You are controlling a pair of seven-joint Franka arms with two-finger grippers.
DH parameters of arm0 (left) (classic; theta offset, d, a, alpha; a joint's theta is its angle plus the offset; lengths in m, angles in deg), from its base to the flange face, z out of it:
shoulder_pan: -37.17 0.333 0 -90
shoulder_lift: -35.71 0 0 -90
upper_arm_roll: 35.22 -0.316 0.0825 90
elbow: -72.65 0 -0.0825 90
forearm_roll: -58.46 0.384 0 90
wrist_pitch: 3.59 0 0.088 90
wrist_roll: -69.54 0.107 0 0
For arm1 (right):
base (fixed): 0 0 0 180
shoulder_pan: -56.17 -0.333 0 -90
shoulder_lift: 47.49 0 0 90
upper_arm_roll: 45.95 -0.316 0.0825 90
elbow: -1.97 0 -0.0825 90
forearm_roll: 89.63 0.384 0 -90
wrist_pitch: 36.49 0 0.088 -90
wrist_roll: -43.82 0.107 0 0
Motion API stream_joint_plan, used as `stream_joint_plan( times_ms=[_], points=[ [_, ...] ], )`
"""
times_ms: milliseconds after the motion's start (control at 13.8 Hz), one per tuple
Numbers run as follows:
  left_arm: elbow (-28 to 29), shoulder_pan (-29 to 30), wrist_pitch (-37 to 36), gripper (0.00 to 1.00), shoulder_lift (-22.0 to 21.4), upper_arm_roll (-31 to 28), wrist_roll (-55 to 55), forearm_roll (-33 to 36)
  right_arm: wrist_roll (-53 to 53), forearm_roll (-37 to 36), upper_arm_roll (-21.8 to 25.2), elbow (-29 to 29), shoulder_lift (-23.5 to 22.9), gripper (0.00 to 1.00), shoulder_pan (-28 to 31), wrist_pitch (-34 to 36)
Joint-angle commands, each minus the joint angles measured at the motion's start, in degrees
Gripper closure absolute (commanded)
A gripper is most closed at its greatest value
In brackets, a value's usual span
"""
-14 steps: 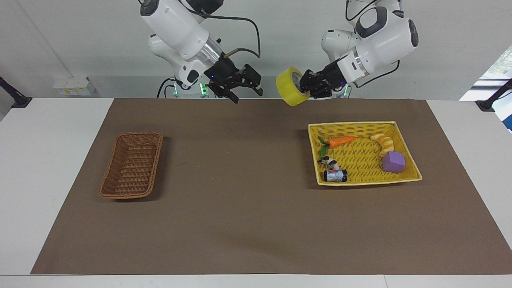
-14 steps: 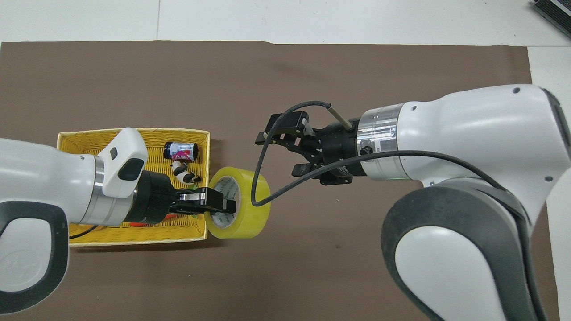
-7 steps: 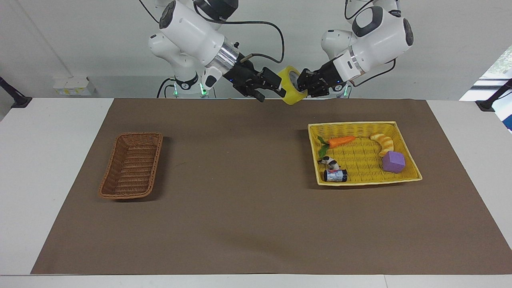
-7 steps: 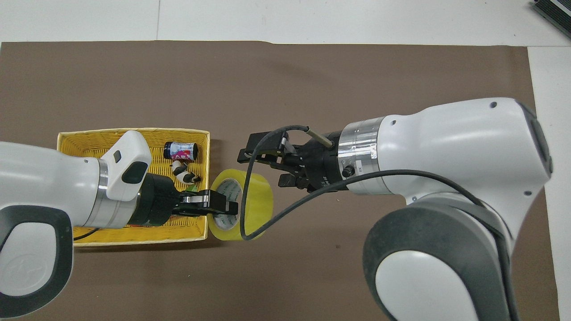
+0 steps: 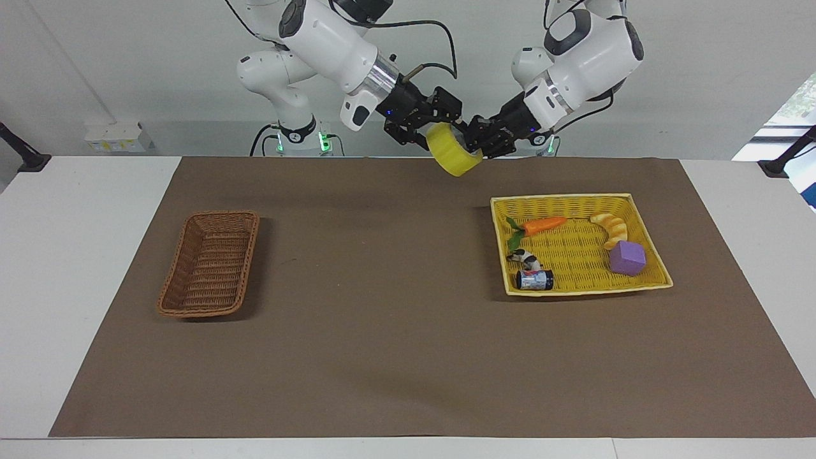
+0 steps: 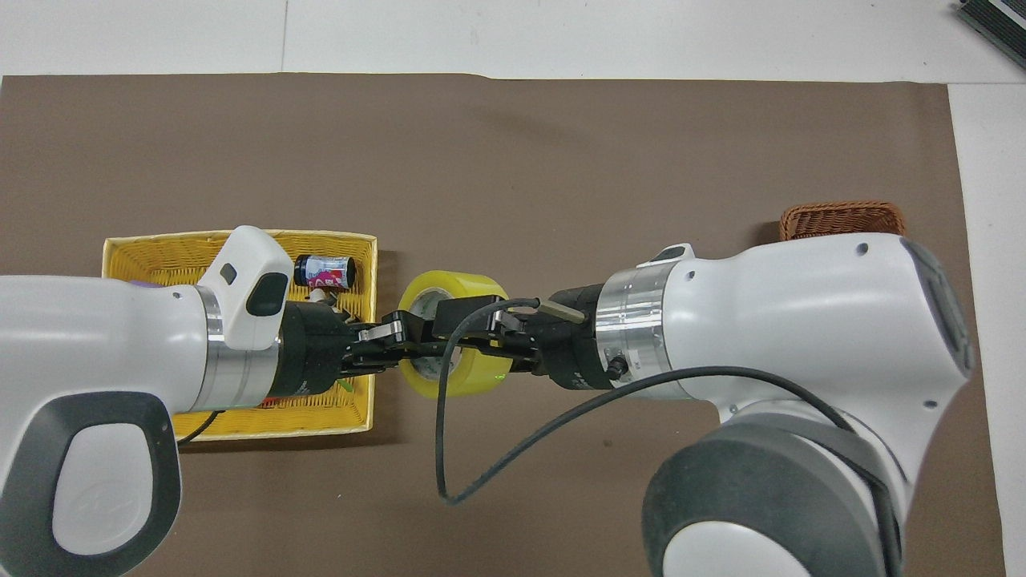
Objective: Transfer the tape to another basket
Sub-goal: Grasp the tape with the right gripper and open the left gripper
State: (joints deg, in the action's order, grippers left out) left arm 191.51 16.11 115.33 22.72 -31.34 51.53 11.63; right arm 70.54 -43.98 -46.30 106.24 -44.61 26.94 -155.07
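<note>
The tape is held in the air over the brown mat, above its middle, between the two arms. The left pincer is clamped on the tape's rim, with one finger inside the core. The right pincer stands with its fingers apart around the opposite side of the roll; whether they touch the tape cannot be told. In the overhead view, both pincers meet at the tape, just beside the yellow tray.

The basket sits on the mat toward the right arm's end of the table and holds nothing. The yellow tray sits toward the left arm's end and holds a carrot, a croissant, a purple cube and a small can.
</note>
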Motion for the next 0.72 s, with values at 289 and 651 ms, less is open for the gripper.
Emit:
stream_joint_plan(
  times_ms=[289,651],
  points=[
    [1.03,0.15,1.5,1.0,-1.33,0.78,-3.26,-1.42,-0.27,-0.21,0.18,1.47,0.9,1.0,1.11,-1.3],
    [0.42,0.32,1.5,0.0,-1.33,0.69,-4.05,-1.34,1.05,-0.47,0.18,0.86,0.37,1.0,3.83,-0.86]
  ],
)
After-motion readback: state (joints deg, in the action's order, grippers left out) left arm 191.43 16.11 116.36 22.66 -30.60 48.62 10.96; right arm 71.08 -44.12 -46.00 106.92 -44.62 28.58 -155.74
